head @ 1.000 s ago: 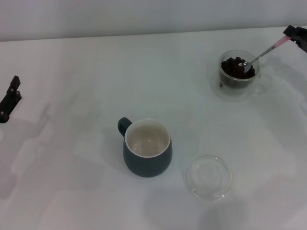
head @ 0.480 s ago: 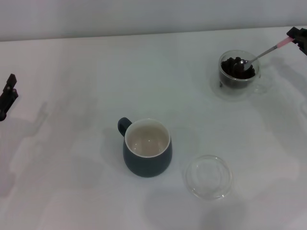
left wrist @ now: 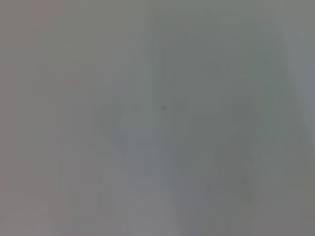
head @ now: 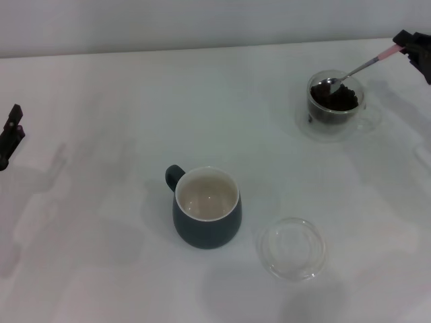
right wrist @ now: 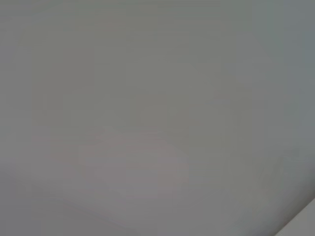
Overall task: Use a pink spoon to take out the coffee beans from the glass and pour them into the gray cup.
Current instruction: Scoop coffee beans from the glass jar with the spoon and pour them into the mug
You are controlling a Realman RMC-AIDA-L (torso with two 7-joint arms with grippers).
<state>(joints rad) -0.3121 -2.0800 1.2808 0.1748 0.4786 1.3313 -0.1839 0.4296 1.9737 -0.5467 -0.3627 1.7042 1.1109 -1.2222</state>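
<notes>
In the head view the clear glass (head: 335,104) stands at the far right, filled with dark coffee beans (head: 335,101). My right gripper (head: 409,46) at the right edge is shut on the pink handle end of the pink spoon (head: 357,68). The spoon slants down to the glass, its metal bowl at the glass's rim above the beans. The gray cup (head: 207,207) stands in the middle, handle at its back left, its cream inside bare. My left gripper (head: 12,131) is at the left edge, away from everything. Both wrist views show only blank grey.
A shallow clear round glass dish (head: 293,248) lies to the right of the gray cup, near the front. The white table (head: 121,101) ends at a pale wall along the back.
The spoon's bowl has risen out of the beans to the glass's rim and moved a little left, as my right gripper lifted. The left gripper drew slightly left, then held still.
</notes>
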